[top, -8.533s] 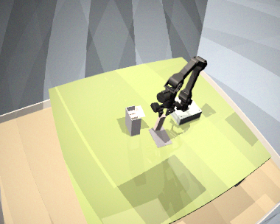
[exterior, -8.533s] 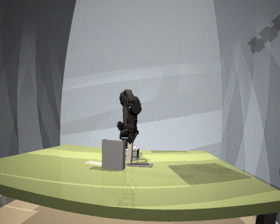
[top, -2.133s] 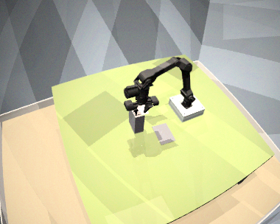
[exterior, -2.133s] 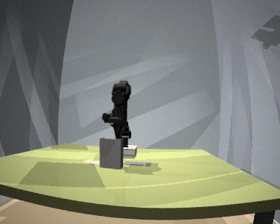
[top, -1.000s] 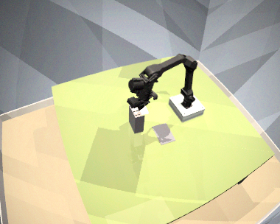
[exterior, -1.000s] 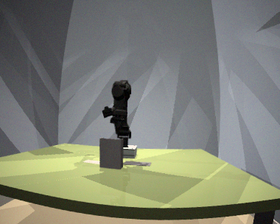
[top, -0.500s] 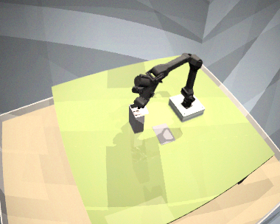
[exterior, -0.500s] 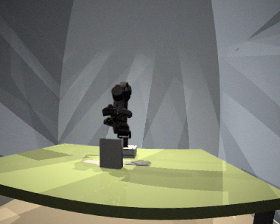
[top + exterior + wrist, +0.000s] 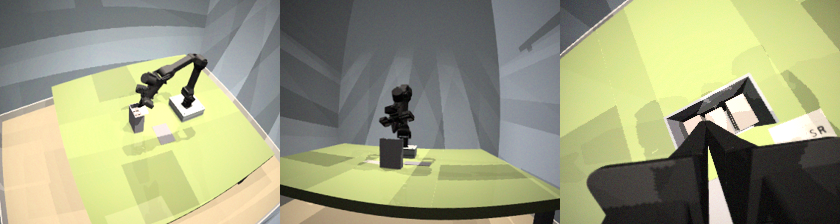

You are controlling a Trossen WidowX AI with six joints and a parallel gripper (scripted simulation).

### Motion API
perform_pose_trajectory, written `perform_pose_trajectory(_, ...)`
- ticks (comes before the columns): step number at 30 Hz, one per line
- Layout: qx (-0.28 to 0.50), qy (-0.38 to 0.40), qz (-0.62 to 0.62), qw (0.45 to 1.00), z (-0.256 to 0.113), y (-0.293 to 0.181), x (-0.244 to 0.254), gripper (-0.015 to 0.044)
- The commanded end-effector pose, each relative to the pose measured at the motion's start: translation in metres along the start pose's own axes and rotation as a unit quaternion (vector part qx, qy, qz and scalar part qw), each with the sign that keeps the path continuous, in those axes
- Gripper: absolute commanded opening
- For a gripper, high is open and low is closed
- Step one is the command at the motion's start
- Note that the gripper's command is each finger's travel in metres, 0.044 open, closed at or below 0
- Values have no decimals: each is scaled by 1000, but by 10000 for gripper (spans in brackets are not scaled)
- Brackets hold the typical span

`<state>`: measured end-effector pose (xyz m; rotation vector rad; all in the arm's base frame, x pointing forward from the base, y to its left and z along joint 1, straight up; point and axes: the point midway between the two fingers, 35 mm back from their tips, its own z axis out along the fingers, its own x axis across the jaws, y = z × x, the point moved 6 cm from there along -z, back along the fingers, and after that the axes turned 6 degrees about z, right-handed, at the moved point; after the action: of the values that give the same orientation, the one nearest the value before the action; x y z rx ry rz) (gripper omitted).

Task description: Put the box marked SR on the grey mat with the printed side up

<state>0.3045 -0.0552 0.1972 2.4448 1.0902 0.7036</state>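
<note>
Standing in the bin [image 9: 137,125] [image 9: 391,154] [image 9: 764,98] are three boxes, their pale tops showing through its open top in the wrist view: one box [image 9: 694,122] at one end of the row, a middle box [image 9: 717,117], and another box [image 9: 741,111] at the opposite end. The one marked SR has to be among these three, but their printed sides are hidden, so which one it is cannot be told. The bin has dark grey outer walls and a light rim, and it stands upright on the yellow-green table [image 9: 103,147] [image 9: 464,191] [image 9: 675,40].

The gripper [image 9: 141,103] [image 9: 395,130] [image 9: 704,125] has its fingers pressed together with nothing between them. In the wrist view the tips overlap the bin's near edge and part of the row; in the exterior view they hang above the bin's top, farther from the camera. Whether they touch any box is too dark and small to tell.

Just beside the bin lies a white card [image 9: 143,110] [image 9: 371,162] [image 9: 795,129], with the letters SR readable on it in the wrist view. The grey mat [image 9: 164,133] [image 9: 418,163] [image 9: 719,202] lies flat near the bin, apart from it, with no box on it. Farther from the bin is the white base block [image 9: 195,112] [image 9: 412,152], and the black arm [image 9: 177,68] [image 9: 403,105] rises from it and bends over toward the bin.
</note>
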Motion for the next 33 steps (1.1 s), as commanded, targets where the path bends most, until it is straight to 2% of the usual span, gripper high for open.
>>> perform_pose_trajectory(1,-20,6,-47,999,-1,-3,-4,0)
perform_pose_trajectory(12,-83,18,-188,979,-5,-14,-16,0)
perform_pose_trajectory(17,-84,18,-190,978,-3,-15,-17,0)
perform_pose_trajectory(27,-84,18,-190,978,34,-38,-29,0)
perform_pose_trajectory(33,-84,18,-190,978,41,-42,-32,0)
